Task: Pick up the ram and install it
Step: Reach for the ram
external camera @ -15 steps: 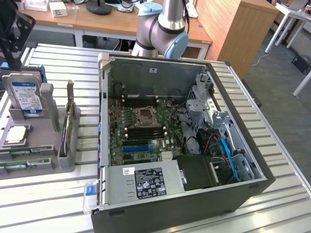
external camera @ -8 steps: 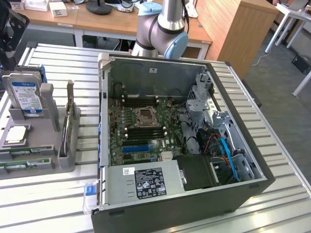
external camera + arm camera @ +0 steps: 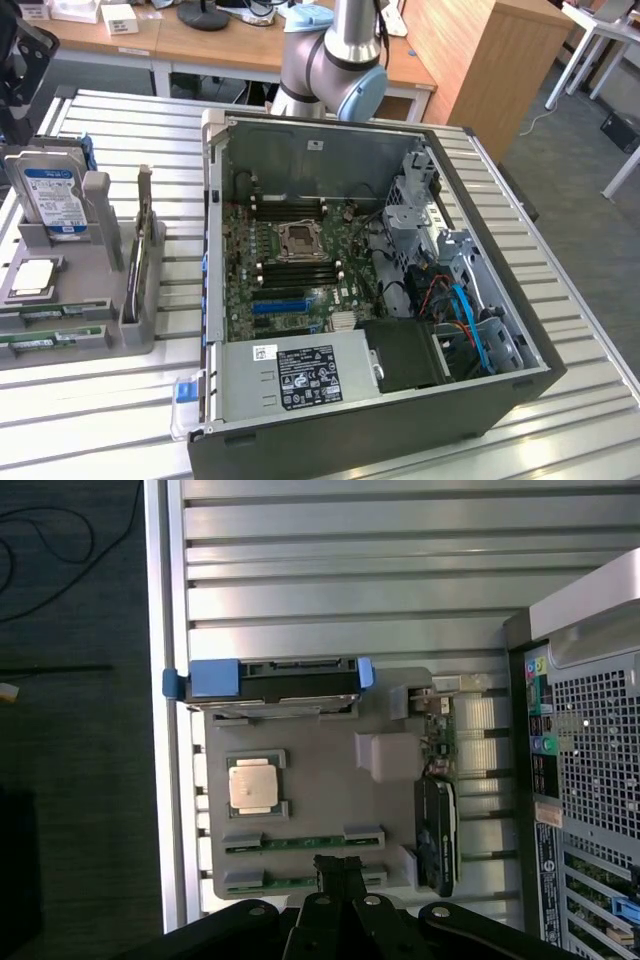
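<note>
Exterior view: we see an open PC case [image 3: 380, 435] lying on its side on the slatted metal table [image 3: 560, 400]. The robot arm [image 3: 335, 55] rises behind the case's far wall. Inside are the motherboard [image 3: 260, 290] and the CPU socket [image 3: 300, 241], with black memory slots [image 3: 292, 270] on either side of the socket. The power supply [image 3: 300, 375] sits along the near wall.

On the exterior view's left is a grey fixture tray [image 3: 95, 285]. It holds a hard drive [image 3: 52, 195] standing upright, a CPU [image 3: 30, 280] lying flat and an expansion card [image 3: 140, 255] on edge. Both ram sticks stand on edge in the tray, well apart from the case. The inner ram stick [image 3: 50, 313] is just beside the CPU, and the outer ram stick [image 3: 50, 337] runs along the tray's near edge.

Wrist view: we look straight down on the fixture tray [image 3: 330, 790]. The gripper [image 3: 338, 864] has its fingers fully closed, tips pressed together, and nothing is held. The tips sit over the outer ram stick [image 3: 290, 882]; we can't tell whether they touch it. The inner ram stick [image 3: 305, 837] lies parallel to it, between it and the CPU [image 3: 252, 785]. Both sticks sit in their grey end clips. The hard drive [image 3: 270, 680] is at the tray's far end and the expansion card [image 3: 437, 830] is on the side towards the PC case [image 3: 590, 780].
</note>
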{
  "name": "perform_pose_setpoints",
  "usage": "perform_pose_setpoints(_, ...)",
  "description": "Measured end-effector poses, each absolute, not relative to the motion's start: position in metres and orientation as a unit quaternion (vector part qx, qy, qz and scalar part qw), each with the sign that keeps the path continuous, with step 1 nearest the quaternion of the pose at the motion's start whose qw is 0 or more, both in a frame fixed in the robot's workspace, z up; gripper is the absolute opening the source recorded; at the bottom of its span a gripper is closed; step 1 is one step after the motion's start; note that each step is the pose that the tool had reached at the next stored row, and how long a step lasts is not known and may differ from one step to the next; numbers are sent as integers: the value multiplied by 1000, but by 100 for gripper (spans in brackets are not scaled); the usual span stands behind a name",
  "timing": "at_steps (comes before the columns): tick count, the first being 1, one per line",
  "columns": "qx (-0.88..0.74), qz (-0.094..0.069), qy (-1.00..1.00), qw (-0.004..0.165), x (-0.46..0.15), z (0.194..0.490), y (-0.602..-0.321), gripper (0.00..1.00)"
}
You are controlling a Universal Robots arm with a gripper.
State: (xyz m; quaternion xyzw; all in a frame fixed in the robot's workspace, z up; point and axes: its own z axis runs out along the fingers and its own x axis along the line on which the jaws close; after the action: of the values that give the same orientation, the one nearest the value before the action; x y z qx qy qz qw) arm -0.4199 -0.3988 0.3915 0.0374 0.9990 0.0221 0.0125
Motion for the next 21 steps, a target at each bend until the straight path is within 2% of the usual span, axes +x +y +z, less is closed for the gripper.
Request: perform_pose_setpoints(21,37,21,999,12,-431,391,-399,11)
